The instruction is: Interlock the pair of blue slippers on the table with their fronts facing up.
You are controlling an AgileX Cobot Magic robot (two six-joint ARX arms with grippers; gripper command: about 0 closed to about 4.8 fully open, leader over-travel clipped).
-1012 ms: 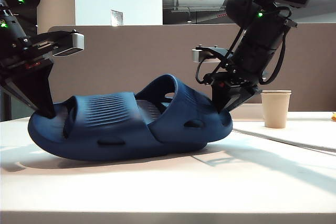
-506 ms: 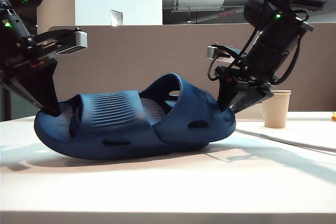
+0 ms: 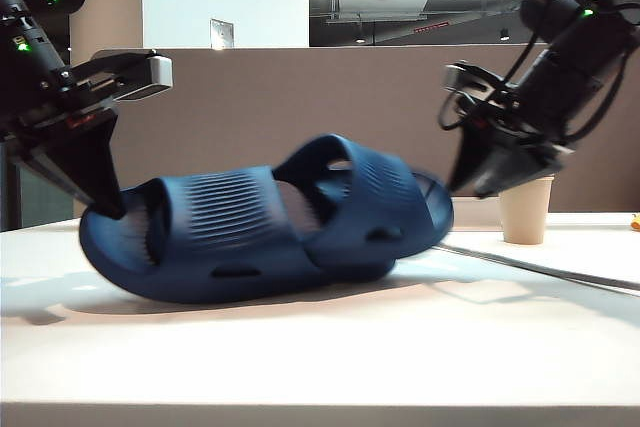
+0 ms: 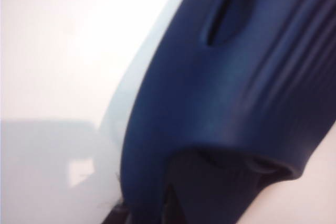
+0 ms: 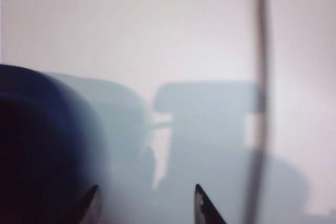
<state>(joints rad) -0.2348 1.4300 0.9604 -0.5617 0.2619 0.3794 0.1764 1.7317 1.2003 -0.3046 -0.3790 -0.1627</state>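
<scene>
Exterior view: the slippers (image 3: 265, 232) lie interlocked mid-frame on the table (image 3: 320, 357), left gripper (image 3: 105, 209) pinching their left end; right gripper (image 3: 475, 182) hangs beside them, fingers wide, empty

Bright overhead light, soft shadows, glare; both wrist views blurred.

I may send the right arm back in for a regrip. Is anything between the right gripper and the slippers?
Nothing visible. The right gripper, jaws open, hangs just off the end of the pair of blue slippers with only bare table between. The paper cup stands behind it, out of that path. The left gripper is clamped on the opposite end.
</scene>
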